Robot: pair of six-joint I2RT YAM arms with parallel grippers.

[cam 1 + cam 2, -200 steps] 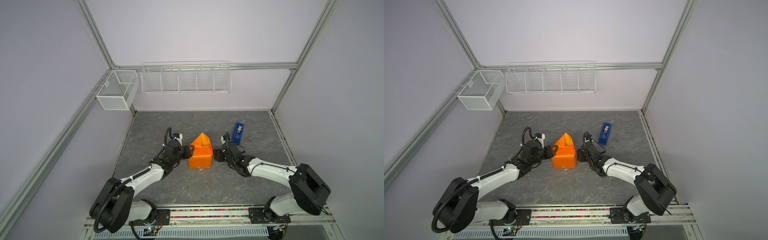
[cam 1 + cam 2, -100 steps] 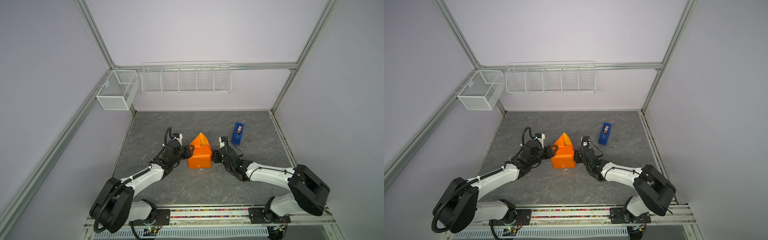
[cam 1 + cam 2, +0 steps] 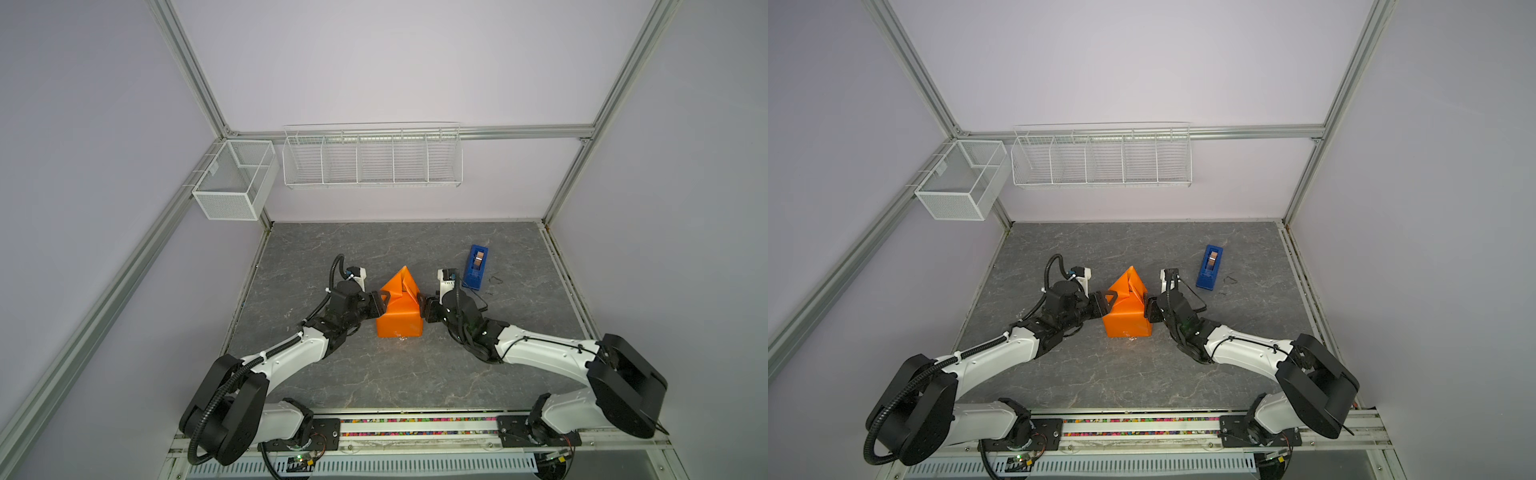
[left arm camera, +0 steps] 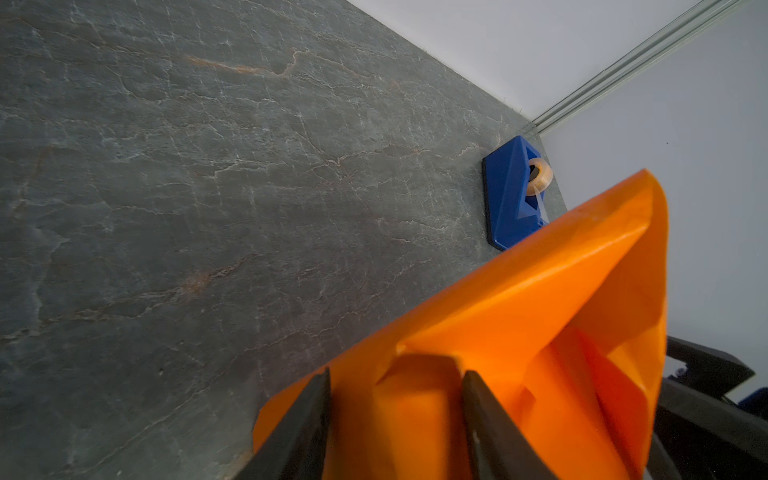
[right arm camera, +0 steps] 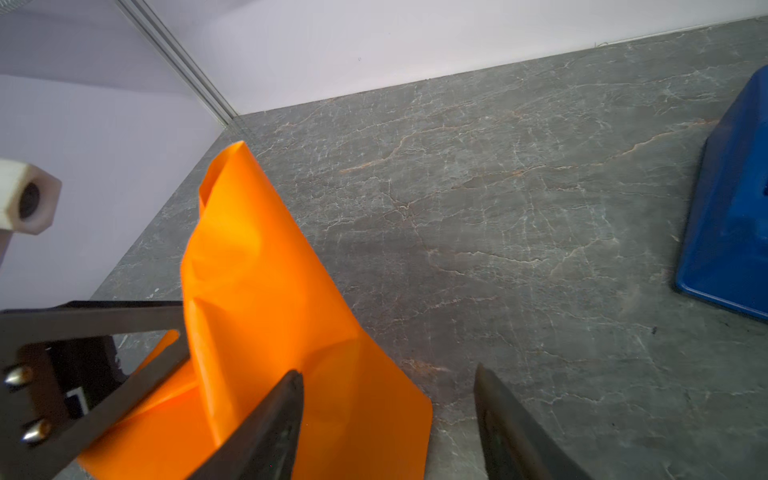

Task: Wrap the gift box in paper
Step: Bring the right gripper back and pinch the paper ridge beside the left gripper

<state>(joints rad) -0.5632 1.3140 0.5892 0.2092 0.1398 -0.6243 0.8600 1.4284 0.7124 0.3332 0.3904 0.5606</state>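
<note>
Two arms are reaching low over the table (image 3: 374,374), forearms angling inward at the one paper (image 3: 399,322), which is sitting as a peaked parcel, gift box hidden. Left gripper (image 3: 381,302) is pressing the paper's left side, jaws parted around a fold; clamping or not, can't tell. Right gripper (image 3: 422,306) is pushing the paper's right side inward, jaws gaping. One tape dispenser (image 3: 476,266) is standing behind-right of the paper, and two wire baskets (image 3: 372,160) are hanging far behind it.
</note>
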